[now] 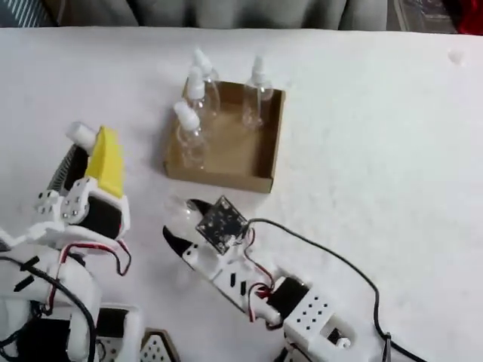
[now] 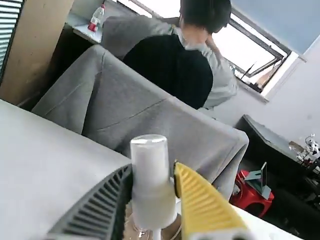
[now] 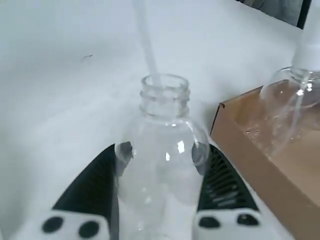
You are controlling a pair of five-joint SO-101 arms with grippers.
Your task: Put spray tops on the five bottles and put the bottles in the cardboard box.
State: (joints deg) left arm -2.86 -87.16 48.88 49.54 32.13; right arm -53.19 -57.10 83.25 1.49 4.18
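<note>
High view, leftmost: the left hand (image 1: pixel 87 142) pinches a white spray top (image 1: pixel 79 134), held near upright, cap end uppermost. Right hand (image 1: pixel 183 225) clamps an uncapped clear bottle (image 3: pixel 160 150) low over the white surface (image 1: pixel 377 151) — long axis upright, across the line of the hand, open neck pointing up. Just beyond, the cardboard box (image 1: pixel 219 179) holds four capped bottles (image 1: pixel 256 94), standing. Grey sofa (image 2: pixel 150 115) behind.

My L hand (image 2: pixel 151 174) is raised, clamped on spray top (image 2: pixel 148 190); R hand (image 3: pixel 162 155) sits low, clamped round bottle (image 3: pixel 161 125).
</note>
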